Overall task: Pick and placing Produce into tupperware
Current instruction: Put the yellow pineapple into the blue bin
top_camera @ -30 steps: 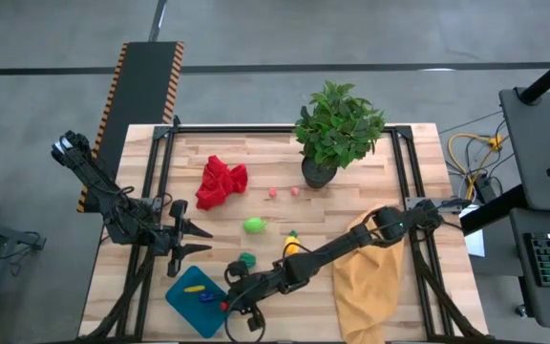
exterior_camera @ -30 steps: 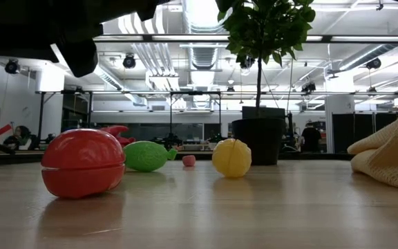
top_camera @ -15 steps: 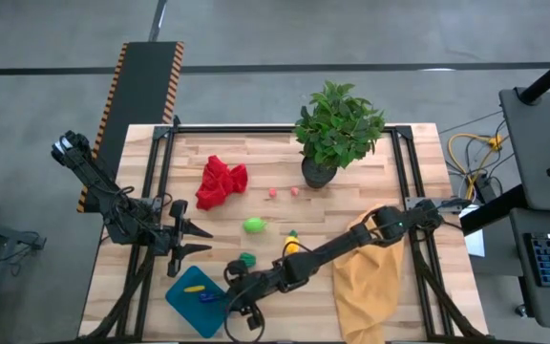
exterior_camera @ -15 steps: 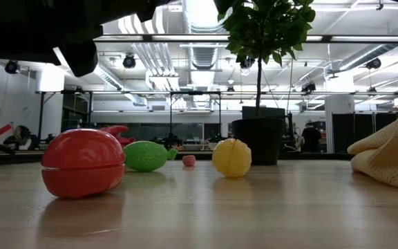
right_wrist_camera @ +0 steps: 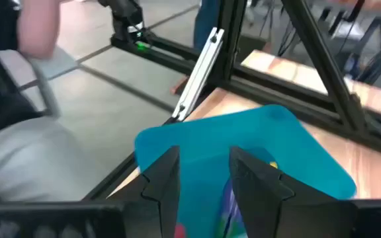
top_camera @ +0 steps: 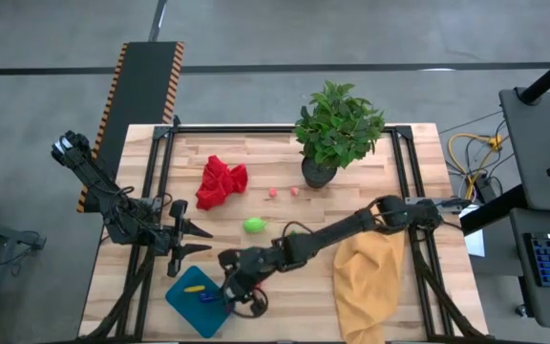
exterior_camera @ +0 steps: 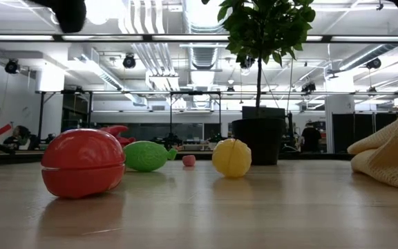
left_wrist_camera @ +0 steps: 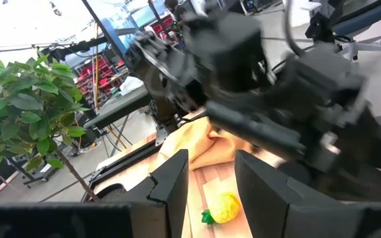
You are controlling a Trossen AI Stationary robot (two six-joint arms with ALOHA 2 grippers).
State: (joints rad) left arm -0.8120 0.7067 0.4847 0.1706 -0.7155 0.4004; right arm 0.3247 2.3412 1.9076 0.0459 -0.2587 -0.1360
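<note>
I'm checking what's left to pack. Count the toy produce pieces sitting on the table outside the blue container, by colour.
Red piece: 1
Bright green piece: 1
Yellow piece: 1
Pink pieces: 2
Total: 5 in view; the right arm may hide more.

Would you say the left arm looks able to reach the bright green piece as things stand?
Probably yes. The left gripper is open at the table's left edge, and the wood between it and the green piece looks bare. The right arm passes close in front of that piece, so contact is possible.
</note>
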